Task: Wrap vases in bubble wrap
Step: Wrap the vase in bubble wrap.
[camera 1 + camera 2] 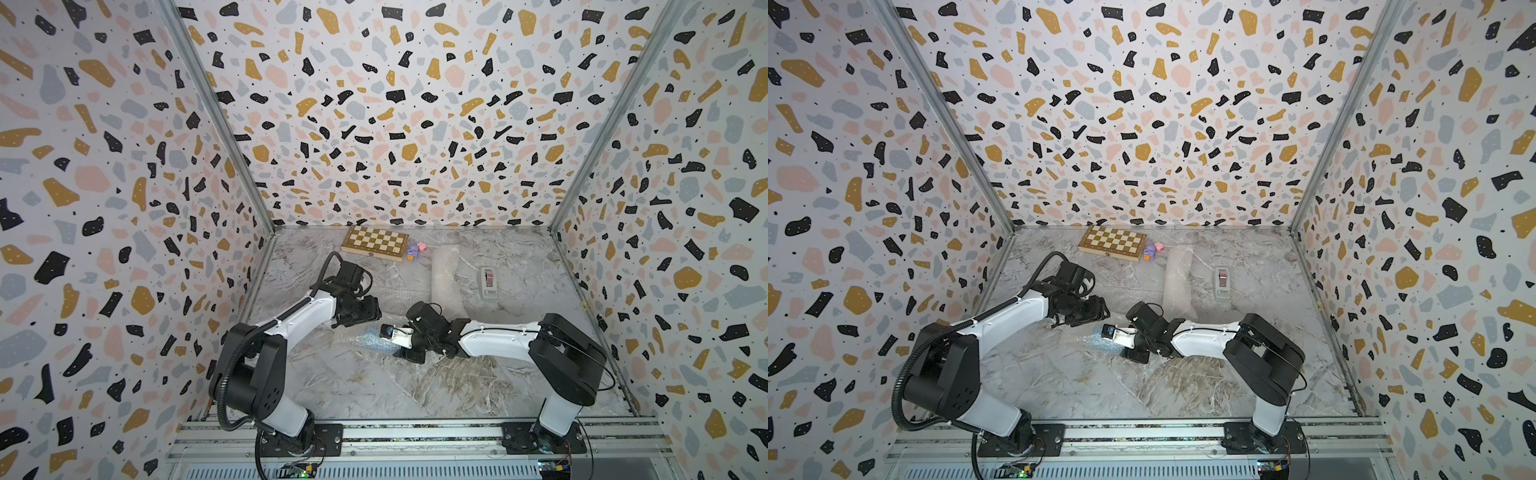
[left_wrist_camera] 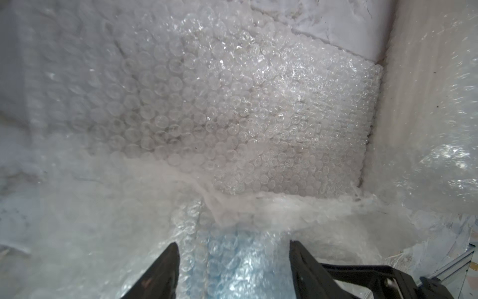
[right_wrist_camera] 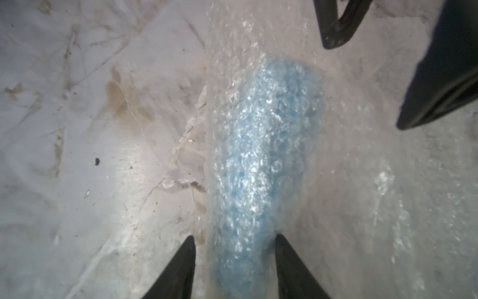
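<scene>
The light blue vase [image 3: 266,155] lies on its side on the marble, rolled in bubble wrap, and shows faintly blue in both top views [image 1: 374,338] [image 1: 1094,340]. My right gripper [image 3: 234,239] straddles one end of it, its jaws open around the wrap. My left gripper [image 2: 234,248] hangs at the other end [image 1: 376,313] with its jaws wide apart over loose wrap, gripping nothing. More bubble wrap [image 2: 232,116] lies flat beyond it. A long whitish roll of wrap [image 1: 444,276] lies farther back. Something cream shows through that roll [image 2: 413,103].
A white tape dispenser [image 1: 488,282] stands right of the whitish roll. A wooden chessboard [image 1: 374,243] and small toys [image 1: 415,248] lie at the back wall. Patterned walls close in three sides. The arms' rail [image 1: 415,434] runs along the front.
</scene>
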`<state>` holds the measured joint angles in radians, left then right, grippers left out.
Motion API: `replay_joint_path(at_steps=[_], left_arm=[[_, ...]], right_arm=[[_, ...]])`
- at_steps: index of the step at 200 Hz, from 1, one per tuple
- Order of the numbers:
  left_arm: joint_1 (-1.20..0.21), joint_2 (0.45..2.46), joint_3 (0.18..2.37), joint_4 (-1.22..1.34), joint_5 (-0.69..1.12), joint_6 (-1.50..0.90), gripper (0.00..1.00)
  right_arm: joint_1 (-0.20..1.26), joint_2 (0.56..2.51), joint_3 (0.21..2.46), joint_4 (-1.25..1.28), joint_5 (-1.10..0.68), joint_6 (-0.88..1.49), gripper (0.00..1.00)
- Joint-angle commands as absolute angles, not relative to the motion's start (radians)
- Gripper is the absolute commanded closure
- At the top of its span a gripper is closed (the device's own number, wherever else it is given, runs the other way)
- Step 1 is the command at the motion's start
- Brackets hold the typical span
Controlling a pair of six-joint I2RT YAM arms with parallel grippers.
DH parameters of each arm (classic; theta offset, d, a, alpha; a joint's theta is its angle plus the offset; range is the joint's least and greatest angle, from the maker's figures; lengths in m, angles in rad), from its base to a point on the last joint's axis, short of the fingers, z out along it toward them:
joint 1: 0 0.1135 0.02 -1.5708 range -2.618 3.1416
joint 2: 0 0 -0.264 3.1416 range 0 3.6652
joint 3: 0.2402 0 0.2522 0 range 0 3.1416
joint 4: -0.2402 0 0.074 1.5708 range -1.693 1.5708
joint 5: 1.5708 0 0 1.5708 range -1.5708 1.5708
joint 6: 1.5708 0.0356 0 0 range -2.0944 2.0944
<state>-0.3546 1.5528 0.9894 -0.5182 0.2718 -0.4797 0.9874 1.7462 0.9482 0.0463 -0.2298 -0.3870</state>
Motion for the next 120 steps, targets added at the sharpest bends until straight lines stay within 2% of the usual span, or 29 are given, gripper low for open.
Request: replay_joint_path(at_steps=[1, 45, 63, 96, 120], left_arm=[[-0.354, 1.591, 0.988, -0.544, 0.276, -0.461, 0.33], [-0.360, 1.639, 0.961, -0.549, 0.235, -0.454, 0.33], [-0.365, 1.664, 0.963, -0.554, 0.240, -0.452, 0.33], [-0.368, 1.637, 0.935, -0.560, 0.223, -0.454, 0.34], [-0.372, 1.631, 0.934, -0.565, 0.222, -0.448, 0.34]], right_arm=[[1.013, 1.694, 0.924, 0.059, -0.192, -0.372, 0.49], [1.013, 1.667, 0.931, 0.043, -0.195, -0.339, 0.45], [0.986, 1.655, 0.954, 0.053, -0.231, -0.298, 0.40], [0.939, 1.735, 1.045, -0.028, -0.296, -0.285, 0.34], [0.925, 1.784, 1.093, -0.061, -0.338, -0.294, 0.21]])
